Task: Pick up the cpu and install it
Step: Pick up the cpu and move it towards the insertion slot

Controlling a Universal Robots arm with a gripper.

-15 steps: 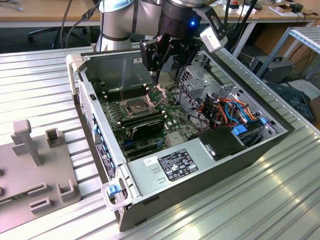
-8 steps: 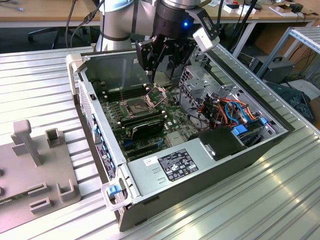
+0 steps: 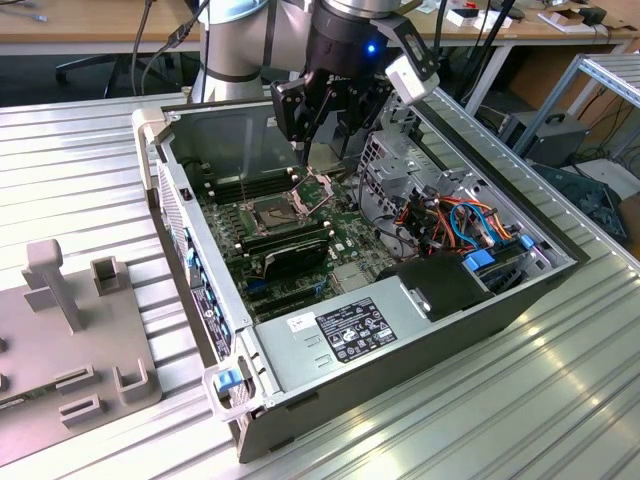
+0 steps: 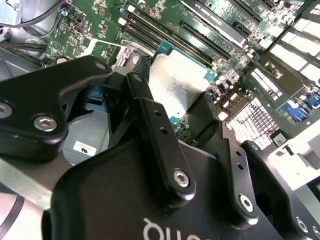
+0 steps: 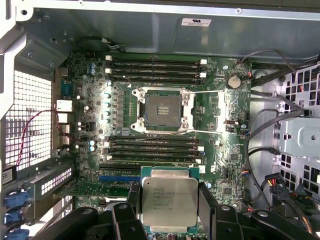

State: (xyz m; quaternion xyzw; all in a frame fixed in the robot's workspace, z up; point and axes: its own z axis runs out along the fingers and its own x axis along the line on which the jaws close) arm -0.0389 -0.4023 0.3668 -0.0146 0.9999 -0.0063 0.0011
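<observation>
Bench (image 3: 560,400): ribbed metal surface that fills the lower and right parts of the exterior view and carries the computer case.
Computer case (image 3: 430,350): lies open-side up in the middle of the exterior view.
Grey fixture (image 3: 70,340): lower left of the exterior view, on the bench, apart from the case.
Arm (image 3: 240,40): comes down from the upper middle of the exterior view, over the far end of the case.
Motherboard (image 5: 90,115): green, flat on the case floor.
Power supply (image 3: 340,335): grey box at the near end of the case.
Gripper (image 3: 322,145): hangs above the motherboard, its fingers (image 5: 206,200) closed on two opposite edges of the cpu.
Socket (image 5: 162,112): dark square between the memory slots, metal frame swung open, nothing in it.
Cpu (image 5: 167,202): silver top facing up, held clear of the board, off to one side of the socket and not touching it; also seen between the fingers in the second wrist view (image 4: 177,85).
</observation>
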